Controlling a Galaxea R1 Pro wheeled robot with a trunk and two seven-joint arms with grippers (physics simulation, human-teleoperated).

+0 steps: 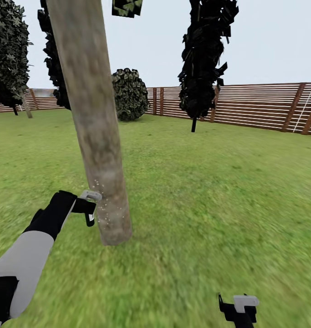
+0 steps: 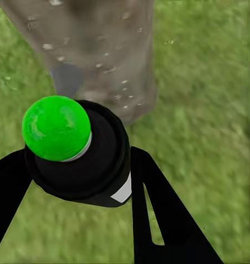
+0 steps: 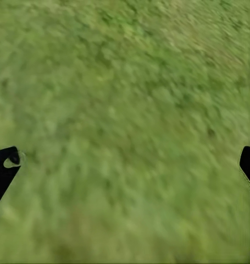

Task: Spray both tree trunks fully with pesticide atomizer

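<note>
**Atomizer held at the foot of the near trunk, spray specks on the bark**

The pesticide atomizer (image 2: 75, 151) is a small rigid thing: a black rounded body topped with a bright green ball cap. It looks light and hard, probably smooth plastic, so it could twist or slip if pinched near the cap. The safest hold seems to be across the wide black body, below the green top, and that is where it sits now.

The left gripper (image 2: 75, 181) has its two black fingers (image 2: 157, 214) closed in against either side of the black body, with the atomizer filling the gap between them. In the head view the left gripper (image 1: 89, 207) is low and just beside the tree trunk (image 1: 94, 123), on its left, near where the trunk meets the floor (image 1: 210, 196). Small pale specks dot the lower bark close to the fingers; I judge these to be spray, covering only the bottom part, with the trunk higher up bare.

The right gripper (image 1: 238, 310) hangs low at the near right, well apart from the trunk. Its fingers (image 3: 4, 168) stand wide apart over grass and hold nothing.

Far off, a slatted wooden fence (image 1: 260, 107) rings the lawn, with a dark cypress (image 1: 203, 59) before it.
</note>
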